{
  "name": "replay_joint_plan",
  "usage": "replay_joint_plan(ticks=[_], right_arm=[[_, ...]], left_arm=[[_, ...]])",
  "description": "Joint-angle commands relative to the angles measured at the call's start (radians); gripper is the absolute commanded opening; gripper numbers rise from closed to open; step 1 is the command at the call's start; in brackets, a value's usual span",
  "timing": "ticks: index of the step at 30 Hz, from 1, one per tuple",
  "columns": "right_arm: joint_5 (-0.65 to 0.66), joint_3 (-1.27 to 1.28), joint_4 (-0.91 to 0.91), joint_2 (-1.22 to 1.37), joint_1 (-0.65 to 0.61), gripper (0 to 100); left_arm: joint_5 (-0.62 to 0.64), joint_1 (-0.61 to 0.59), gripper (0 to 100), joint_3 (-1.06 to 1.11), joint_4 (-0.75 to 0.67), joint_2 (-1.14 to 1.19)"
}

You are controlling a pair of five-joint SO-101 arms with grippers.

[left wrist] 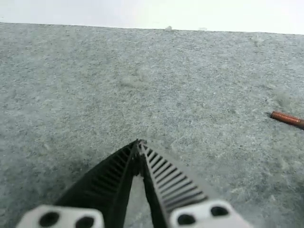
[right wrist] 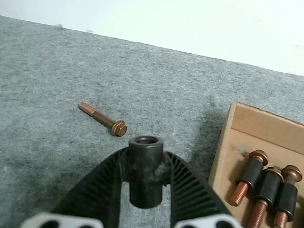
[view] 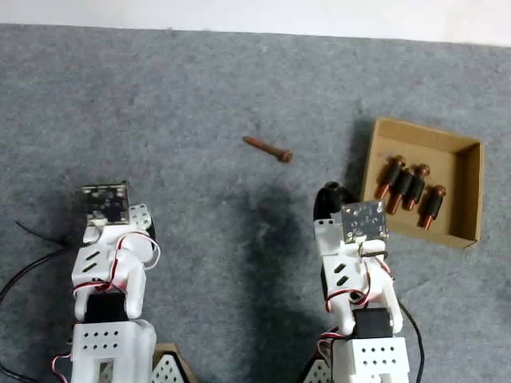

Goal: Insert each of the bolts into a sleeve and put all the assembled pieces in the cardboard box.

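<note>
**Right gripper [right wrist: 146, 156] grips a sleeve [right wrist: 146, 178]; one bolt [view: 268, 149] lies loose**

Its jaws are closed partway, pressing on the sides of the sleeve. The sleeve stands upright with its bore open at the top. The left gripper [left wrist: 139, 148] has its tips touching and holds nothing. It hangs over bare mat [view: 200, 88], with the bolt well off to one side.

Four pieces [view: 411, 189] lie side by side in the box [view: 419, 132], each a bolt in a sleeve. This looks like the final pairing, at the insertion step.

Next, the left gripper likely has to open, go to the bolt and take it near the head. It would then bring the threaded end down in line with the bore. The bolt lies flat on the mat, so the grasp needs a low approach.

Nothing sits between the left gripper and the bolt. The box is just beside the right gripper, so its near wall could catch a swing. A tilted sleeve would spoil the alignment.
</note>
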Motion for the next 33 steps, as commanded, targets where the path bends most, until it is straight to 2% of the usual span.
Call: replay_joint_plan(ticks=[1, 5, 9, 14, 20, 23, 26, 30, 33], right_arm=[[0.000, 0.074, 0.002, -0.016, 0.010, 0.5], [0.000, 0.074, 0.002, -0.016, 0.010, 0.5], [0.000, 0.074, 0.002, -0.016, 0.010, 0.5], [0.000, 0.076, 0.002, -0.015, 0.010, 0.5], [0.000, 0.091, -0.001, -0.016, 0.010, 0.5], [0.000, 0.093, -0.001, -0.016, 0.010, 0.5], [0.000, 0.093, -0.001, -0.016, 0.008, 0.5], [0.000, 0.093, -0.002, -0.016, 0.005, 0.5], [0.000, 0.091, -0.002, -0.016, 0.005, 0.5]], left_arm=[[-0.091, -0.004, 1, -0.061, 0.029, -0.005], [-0.091, -0.004, 1, -0.114, 0.049, 0.038], [-0.114, 0.047, 1, -0.208, 0.043, 0.199], [-0.235, 0.225, 1, -0.320, 0.020, 0.392], [-0.459, 0.460, 1, -0.545, 0.003, 0.568], [-0.531, 0.516, 4, -0.728, 0.064, 0.753], [-0.595, 0.547, 10, -0.964, 0.198, 1.001], [-0.706, 0.599, 10, -1.287, 0.354, 1.346], [-0.723, 0.610, 10, -1.508, 0.420, 1.577]])
